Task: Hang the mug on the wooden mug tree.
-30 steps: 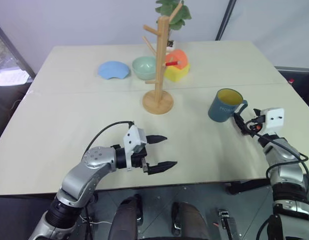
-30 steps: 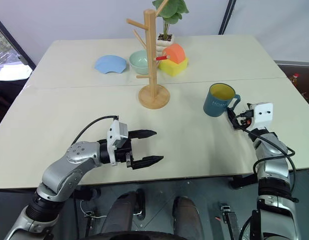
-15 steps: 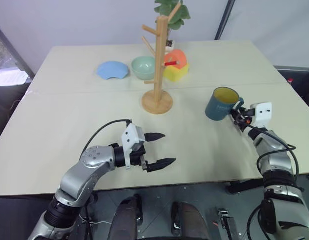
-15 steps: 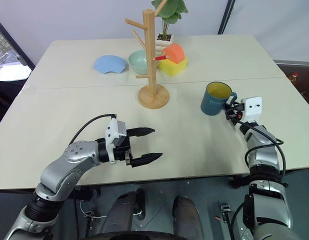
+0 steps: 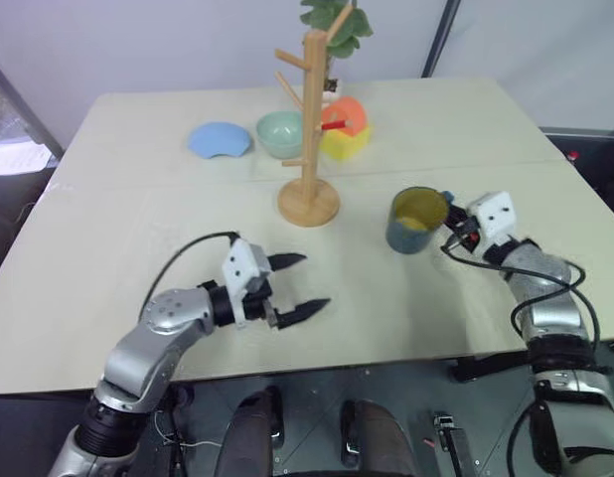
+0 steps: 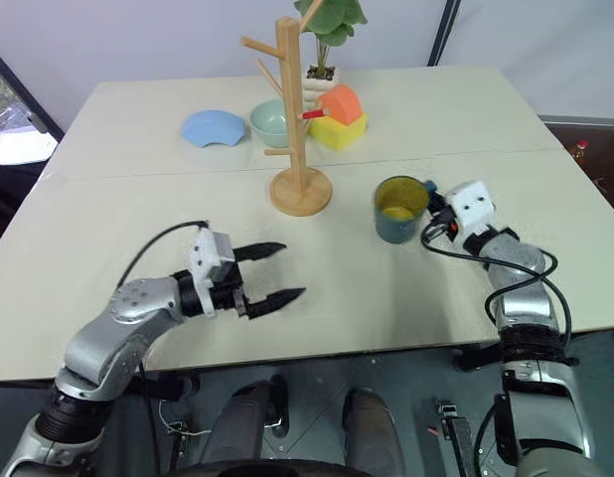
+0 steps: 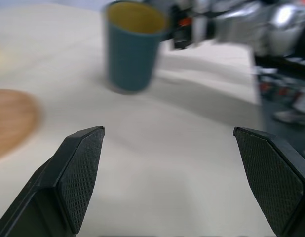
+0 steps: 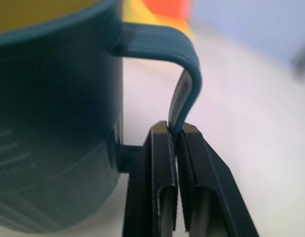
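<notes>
Teal-blue ceramic mug point(image 5: 416, 220) with yellow interior hangs pinched by its loop handle in our right hand point(image 8: 176, 140), leaving the loop free for the tall light-wood mug tree's point(image 5: 310, 129) pegs, while our left hand point(image 5: 297, 286) waits fingers apart above the tabletop point(image 5: 118, 248).

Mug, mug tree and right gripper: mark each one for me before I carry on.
mug point(image 5: 414, 231): left eye view, on its dark teal outer wall.
wooden mug tree point(image 5: 311, 119): left eye view, mid-post.
right gripper point(image 8: 176, 136): right wrist view, between the fingertips pinching the mug's handle.
</notes>
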Controlling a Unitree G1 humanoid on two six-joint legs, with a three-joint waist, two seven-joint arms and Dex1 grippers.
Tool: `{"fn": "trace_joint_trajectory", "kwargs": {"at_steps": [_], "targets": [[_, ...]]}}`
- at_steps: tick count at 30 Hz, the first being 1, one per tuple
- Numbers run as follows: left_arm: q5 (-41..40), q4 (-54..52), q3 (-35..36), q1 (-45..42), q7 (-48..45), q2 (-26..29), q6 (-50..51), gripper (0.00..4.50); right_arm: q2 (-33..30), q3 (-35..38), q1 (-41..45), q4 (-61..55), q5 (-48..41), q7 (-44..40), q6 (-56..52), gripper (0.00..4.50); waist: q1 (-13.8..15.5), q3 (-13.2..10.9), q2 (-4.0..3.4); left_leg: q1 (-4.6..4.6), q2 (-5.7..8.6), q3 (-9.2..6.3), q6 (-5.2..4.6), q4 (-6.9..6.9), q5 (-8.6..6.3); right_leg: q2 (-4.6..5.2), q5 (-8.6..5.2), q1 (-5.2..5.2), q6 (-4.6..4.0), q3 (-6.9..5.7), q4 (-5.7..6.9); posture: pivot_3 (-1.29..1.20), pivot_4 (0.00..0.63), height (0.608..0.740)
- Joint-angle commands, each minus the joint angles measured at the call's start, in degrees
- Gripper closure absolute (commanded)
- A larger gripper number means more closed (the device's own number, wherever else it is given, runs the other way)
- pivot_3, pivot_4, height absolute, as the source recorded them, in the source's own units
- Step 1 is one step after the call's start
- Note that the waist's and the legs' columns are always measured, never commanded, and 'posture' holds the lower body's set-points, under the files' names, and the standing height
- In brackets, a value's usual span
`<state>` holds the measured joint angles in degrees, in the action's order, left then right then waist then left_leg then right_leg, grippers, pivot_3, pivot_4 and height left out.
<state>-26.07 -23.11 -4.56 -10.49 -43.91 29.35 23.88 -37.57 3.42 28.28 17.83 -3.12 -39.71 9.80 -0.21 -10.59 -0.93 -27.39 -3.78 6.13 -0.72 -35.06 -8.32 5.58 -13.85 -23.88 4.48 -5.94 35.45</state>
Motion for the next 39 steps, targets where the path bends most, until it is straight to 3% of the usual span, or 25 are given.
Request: {"fn": "trace_joint_trajectory", "kwargs": {"at_steps": [1,7,17,39], "targets": [[0.3,1.4,3.9,-1.5,-0.7,1.2,-3.1,0.00,-2.1,-3.2,6.8,-7.6,3.2,-2.3,-0.1,4.42,-0.4,0.0,0.00,-0.01,-0.02,0.01,0.00,0.00,0.00,0.01,0.01,-0.04,-0.02,0.00,0.01,0.00,0.150,0.740],[0.4,2.7,6.1,-3.2,-1.0,2.1,-4.8,0.00,-1.1,-9.5,22.5,-1.5,8.5,-4.9,-1.2,4.42,-0.4,0.0,0.02,-0.13,-0.06,0.23,0.01,0.06,0.00,0.13,0.14,-0.30,-0.11,0.01,0.00,0.00,0.150,0.740],[-2.4,0.3,10.9,-3.0,1.3,1.9,-4.2,0.00,3.3,-14.1,36.4,13.2,12.6,-4.9,2.2,4.42,-0.7,0.0,0.10,-0.25,-0.04,1.23,-0.11,0.02,0.08,0.08,0.24,-0.55,0.13,0.47,0.30,0.00,0.150,0.740],[-4.0,0.0,11.8,-3.4,2.5,1.6,-3.8,0.00,10.3,-17.3,46.3,24.6,17.3,-3.8,2.4,4.42,-0.9,0.0,0.11,-0.08,-0.16,1.66,0.04,-0.02,0.05,0.05,0.24,-0.84,-0.10,0.83,0.73,0.00,0.150,0.740]]}}
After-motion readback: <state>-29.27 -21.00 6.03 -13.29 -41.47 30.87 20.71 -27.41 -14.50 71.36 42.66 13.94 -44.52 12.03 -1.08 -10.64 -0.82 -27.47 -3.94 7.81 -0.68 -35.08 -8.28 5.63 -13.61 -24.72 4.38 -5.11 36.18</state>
